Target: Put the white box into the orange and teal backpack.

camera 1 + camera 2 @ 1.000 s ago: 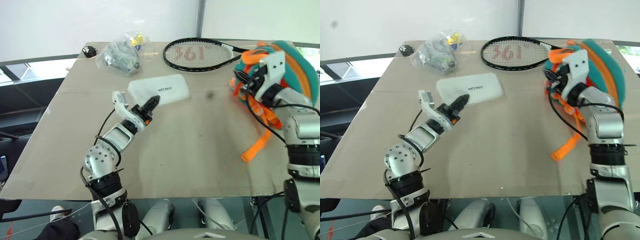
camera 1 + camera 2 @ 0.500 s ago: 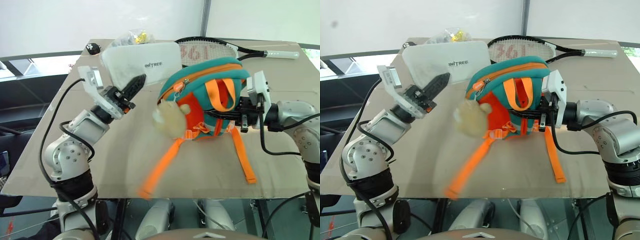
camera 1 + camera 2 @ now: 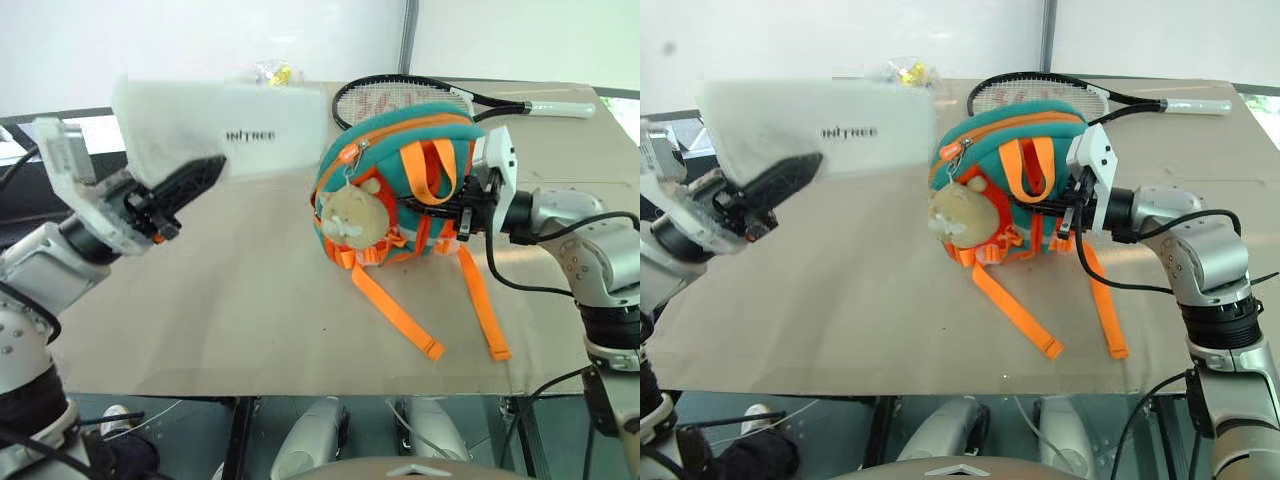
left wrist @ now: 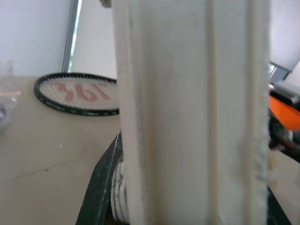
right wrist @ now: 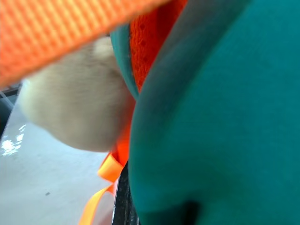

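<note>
At nine o'clock the left pincer (image 3: 185,180) clamps the white box (image 3: 225,130) aloft; at three o'clock the right pincer (image 3: 455,205), shut, grips the orange and teal backpack (image 3: 395,180) on the worktop (image 3: 250,300). Its zip looks closed, so the box could jam or slip.

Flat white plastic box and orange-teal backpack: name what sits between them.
Nothing: in the left eye view, bare tan tabletop separates the white box and the backpack.

white box (image 3: 225,130) with dark lettering; orange-and-teal backpack (image 3: 400,165), tan plush toy (image 3: 350,212), black racket (image 3: 400,95)
</note>
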Action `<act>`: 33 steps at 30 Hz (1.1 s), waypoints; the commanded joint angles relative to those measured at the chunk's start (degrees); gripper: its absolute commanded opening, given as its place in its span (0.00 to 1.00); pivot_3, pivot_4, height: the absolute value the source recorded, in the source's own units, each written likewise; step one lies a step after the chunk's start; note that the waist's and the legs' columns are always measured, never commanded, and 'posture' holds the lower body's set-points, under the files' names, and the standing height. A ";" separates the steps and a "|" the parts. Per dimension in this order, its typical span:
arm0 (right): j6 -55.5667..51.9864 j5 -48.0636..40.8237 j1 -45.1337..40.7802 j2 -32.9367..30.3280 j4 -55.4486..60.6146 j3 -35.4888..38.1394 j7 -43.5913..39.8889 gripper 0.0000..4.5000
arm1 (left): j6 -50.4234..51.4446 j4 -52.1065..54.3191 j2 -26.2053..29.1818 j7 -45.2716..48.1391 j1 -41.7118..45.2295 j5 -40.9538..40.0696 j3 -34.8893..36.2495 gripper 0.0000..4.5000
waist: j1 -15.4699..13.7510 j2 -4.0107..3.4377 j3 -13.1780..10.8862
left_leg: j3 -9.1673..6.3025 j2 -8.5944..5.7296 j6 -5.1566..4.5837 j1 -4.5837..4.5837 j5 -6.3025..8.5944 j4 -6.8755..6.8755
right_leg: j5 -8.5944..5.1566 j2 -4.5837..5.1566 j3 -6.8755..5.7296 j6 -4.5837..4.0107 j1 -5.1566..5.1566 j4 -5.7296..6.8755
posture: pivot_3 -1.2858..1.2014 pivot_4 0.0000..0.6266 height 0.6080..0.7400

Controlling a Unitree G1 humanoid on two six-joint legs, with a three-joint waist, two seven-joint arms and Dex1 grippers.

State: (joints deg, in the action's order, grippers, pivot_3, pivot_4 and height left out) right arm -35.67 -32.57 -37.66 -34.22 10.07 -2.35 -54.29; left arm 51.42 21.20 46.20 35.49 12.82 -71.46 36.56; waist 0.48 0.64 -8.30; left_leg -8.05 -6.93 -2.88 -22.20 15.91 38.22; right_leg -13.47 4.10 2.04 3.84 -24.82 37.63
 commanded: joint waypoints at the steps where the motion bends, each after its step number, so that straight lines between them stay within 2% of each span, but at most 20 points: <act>1: 1.50 -0.02 -2.55 -0.03 -1.48 1.30 -1.18 0.02 | -4.18 3.85 1.74 6.26 -0.72 -0.72 3.87 0.24 | -0.14 0.00 0.00 | -0.01 0.00 0.00 0.00 0.00 0.00 | 0.00 0.00 -0.02 0.00 0.00 0.00 | 0.52 0.24 0.99; 5: 1.09 -1.27 -3.63 -0.09 -2.64 1.60 -3.95 0.02 | -7.48 6.33 1.62 9.85 -3.42 3.16 2.07 0.24 | 0.06 -0.01 -0.01 | -0.01 0.00 0.00 0.01 0.00 -0.03 | 0.00 0.01 0.02 0.00 0.01 -0.01 | 0.52 0.24 0.99; 9: 0.70 -1.26 -3.97 -0.82 -3.05 1.80 -5.57 0.02 | -8.17 8.10 1.23 10.71 -4.05 2.00 0.54 0.24 | 0.12 -0.02 -0.02 | 0.02 0.01 0.00 0.02 0.00 -0.06 | 0.00 0.00 0.06 0.00 0.00 0.00 | 0.52 0.24 0.99; 12: -0.42 -3.12 -4.02 -0.91 -2.30 2.88 -6.45 0.02 | -10.68 8.72 1.85 14.17 -6.39 7.60 -2.60 0.24 | 0.14 -0.02 -0.02 | 0.02 0.01 0.00 0.03 0.00 -0.06 | 0.00 0.00 0.07 0.00 0.01 -0.01 | 0.52 0.24 0.99; 17: -2.43 -6.90 -4.37 -0.90 -0.81 4.20 -8.17 0.02 | -17.98 8.53 2.60 20.12 -6.89 18.56 -12.38 0.24 | -0.11 -0.03 -0.02 | 0.06 0.01 0.00 0.04 0.01 -0.08 | 0.00 0.01 0.10 -0.01 0.02 -0.02 | 0.52 0.24 0.99; 23: -3.39 -9.30 -4.51 -0.87 0.47 3.80 -9.47 0.02 | -25.43 0.61 -0.55 22.13 5.07 31.70 -28.11 0.24 | -0.27 -0.05 -0.03 | 0.06 0.01 -0.01 0.03 0.01 -0.10 | 0.00 0.01 0.09 -0.01 0.01 -0.04 | 0.52 0.24 0.99; 29: -4.27 -11.17 -4.10 0.20 2.85 3.12 -9.35 0.02 | -24.16 -9.55 -12.73 15.78 20.94 45.30 -45.41 0.24 | -0.51 -0.03 -0.03 | -0.03 -0.01 -0.02 -0.17 0.01 0.01 | 0.01 0.04 -0.04 0.00 -0.05 -0.10 | 0.52 0.24 0.99; 33: -4.87 -11.65 -3.12 1.29 4.84 2.59 -7.98 0.02 | -22.83 -15.45 -19.11 12.94 25.56 52.88 -53.25 0.24 | -0.17 -0.02 -0.02 | -0.11 -0.04 -0.03 -0.41 0.02 0.07 | 0.01 0.04 -0.13 0.01 -0.26 -0.11 | 0.52 0.24 0.99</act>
State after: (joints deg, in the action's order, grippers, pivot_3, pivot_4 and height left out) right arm -41.05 -42.61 -40.05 -33.32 11.69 -1.21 -62.95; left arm 28.43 6.31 28.17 48.79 37.72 -20.51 -13.54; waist 0.31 0.62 -8.32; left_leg -8.15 -6.97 -2.91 -22.62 15.93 38.28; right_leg -13.46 4.16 1.91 3.85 -25.10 37.55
